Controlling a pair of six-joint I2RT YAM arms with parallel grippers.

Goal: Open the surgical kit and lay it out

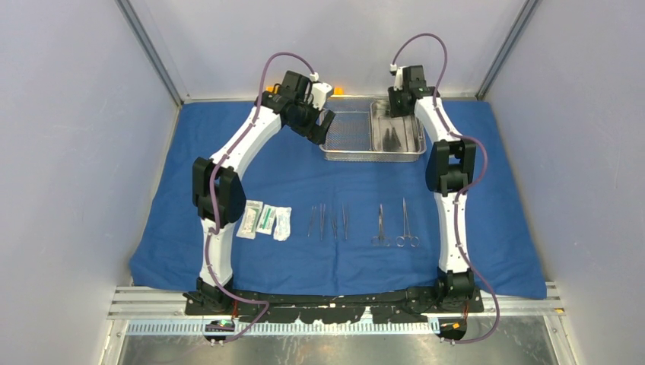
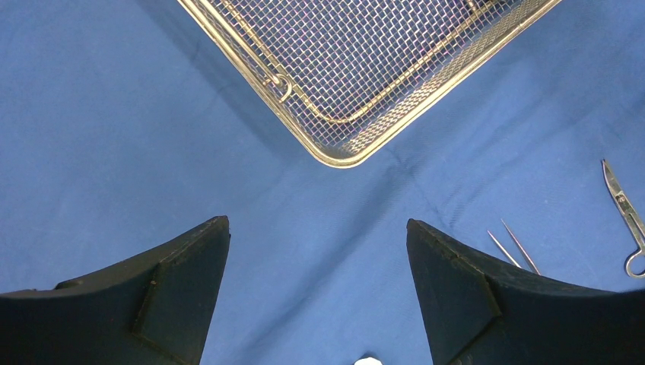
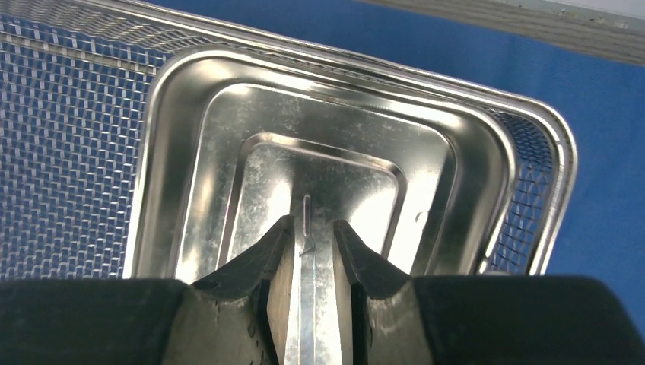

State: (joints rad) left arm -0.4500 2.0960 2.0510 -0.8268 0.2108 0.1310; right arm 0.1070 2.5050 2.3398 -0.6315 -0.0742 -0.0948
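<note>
The blue cloth wrap (image 1: 319,262) lies spread flat over the table. At its back stands the steel mesh basket (image 1: 342,131), and the solid steel tray (image 1: 397,150) sits in the basket's right half. Three white-green packets (image 1: 264,220) lie at front left. To their right are forceps (image 1: 327,220) and scissors (image 1: 380,226) in a row. My left gripper (image 2: 318,222) hangs open above bare cloth by the basket's corner (image 2: 338,158). My right gripper (image 3: 313,222) is low inside the tray (image 3: 198,152), jaws a little apart, with a thin steel instrument (image 3: 306,217) lying loose between them.
An orange block (image 1: 337,91) shows behind the left wrist at the back wall. Grey walls close in the back and both sides. Scissors (image 2: 625,209) and forceps tips (image 2: 517,249) lie on the cloth to the right of my left gripper.
</note>
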